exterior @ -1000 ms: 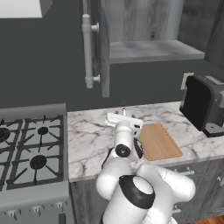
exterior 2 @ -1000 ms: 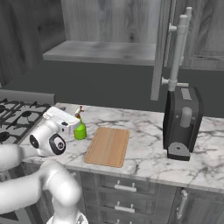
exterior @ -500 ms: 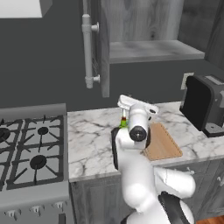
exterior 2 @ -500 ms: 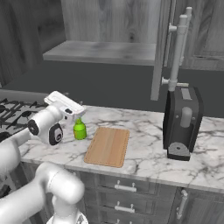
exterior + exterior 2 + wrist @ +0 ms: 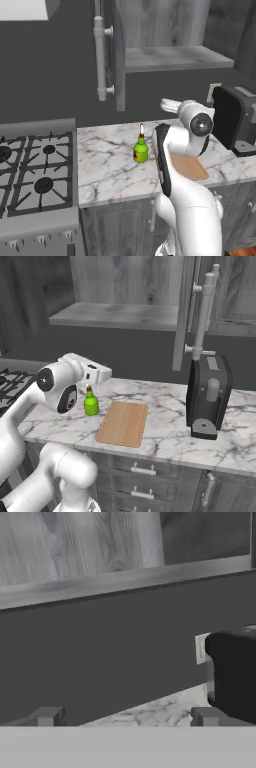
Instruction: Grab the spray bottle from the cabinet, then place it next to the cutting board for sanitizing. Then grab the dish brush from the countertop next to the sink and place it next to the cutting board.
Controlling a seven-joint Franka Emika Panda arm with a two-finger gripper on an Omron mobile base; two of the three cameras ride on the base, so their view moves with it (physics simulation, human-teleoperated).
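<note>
The green spray bottle (image 5: 140, 150) (image 5: 90, 404) stands upright on the marble countertop (image 5: 107, 167) (image 5: 167, 433), just left of the tan cutting board (image 5: 123, 422) (image 5: 192, 168). My arm partly covers the board in the left base view. My gripper (image 5: 106, 374) (image 5: 166, 105) (image 5: 126, 717) hangs open and empty above the bottle and board, apart from both. It faces the dark back wall below the open cabinet's shelf (image 5: 172, 57) (image 5: 112, 315) (image 5: 125, 582). The dish brush and the sink are out of view.
A tall black appliance (image 5: 234, 125) (image 5: 206, 396) (image 5: 232, 677) stands right of the board. The cabinet door's long bar handle (image 5: 101, 55) (image 5: 202, 316) juts out above the counter. A gas stove (image 5: 35, 175) (image 5: 9, 382) borders the counter on the left.
My arm has risen from low beside the bottle and swung right, so the hand now points at the back wall. The bottle stays standing next to the board.
</note>
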